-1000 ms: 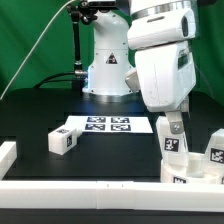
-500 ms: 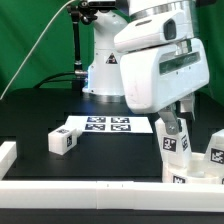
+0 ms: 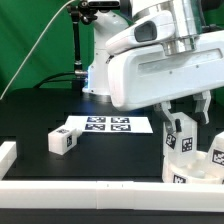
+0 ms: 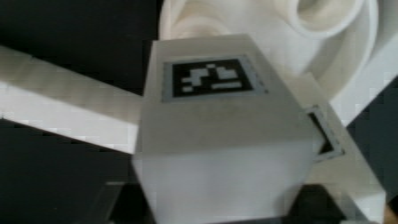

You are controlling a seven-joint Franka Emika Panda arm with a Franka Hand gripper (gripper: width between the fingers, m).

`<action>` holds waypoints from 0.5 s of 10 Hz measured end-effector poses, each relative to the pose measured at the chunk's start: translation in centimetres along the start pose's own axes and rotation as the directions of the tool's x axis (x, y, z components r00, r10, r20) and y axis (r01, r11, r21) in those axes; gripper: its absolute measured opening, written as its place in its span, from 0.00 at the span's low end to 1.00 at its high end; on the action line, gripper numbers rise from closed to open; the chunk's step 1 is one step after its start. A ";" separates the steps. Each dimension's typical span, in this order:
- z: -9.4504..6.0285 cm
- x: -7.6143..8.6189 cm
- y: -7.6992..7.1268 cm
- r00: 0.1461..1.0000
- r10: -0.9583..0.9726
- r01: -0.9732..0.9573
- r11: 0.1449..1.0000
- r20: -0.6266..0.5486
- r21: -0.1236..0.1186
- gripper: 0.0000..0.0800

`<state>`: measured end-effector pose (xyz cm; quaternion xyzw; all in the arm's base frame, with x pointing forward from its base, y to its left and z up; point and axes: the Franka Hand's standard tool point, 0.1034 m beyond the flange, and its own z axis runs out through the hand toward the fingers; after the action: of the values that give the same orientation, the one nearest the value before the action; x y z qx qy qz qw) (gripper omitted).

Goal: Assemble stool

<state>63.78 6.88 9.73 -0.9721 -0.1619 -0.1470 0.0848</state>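
Assembly stands well along: the jaws pinch the held leg (image 3: 178, 135) just above the seat disc (image 3: 192, 168) at the exterior view's right, not visibly fastened, while a loose leg (image 3: 63, 141) lies well apart on the worktop (image 3: 30, 118), unfitted.

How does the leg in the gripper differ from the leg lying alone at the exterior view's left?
The held leg stands roughly upright, while the loose leg lies on its side on the table. The held leg is clamped in the gripper at the exterior view's right. The loose leg is free, next to the marker board. Both are short, chunky white pieces bearing black-and-white square tags.
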 end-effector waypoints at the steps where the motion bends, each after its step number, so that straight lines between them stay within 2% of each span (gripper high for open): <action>1: 0.0 0.1 0.2 0.997 0.081 -0.081 0.997 -0.015 -0.010 0.43; 5: -0.2 0.2 1.0 0.953 0.301 -0.302 0.953 -0.032 -0.002 0.43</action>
<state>64.27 5.99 9.90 -0.9833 -0.0098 -0.1479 0.1057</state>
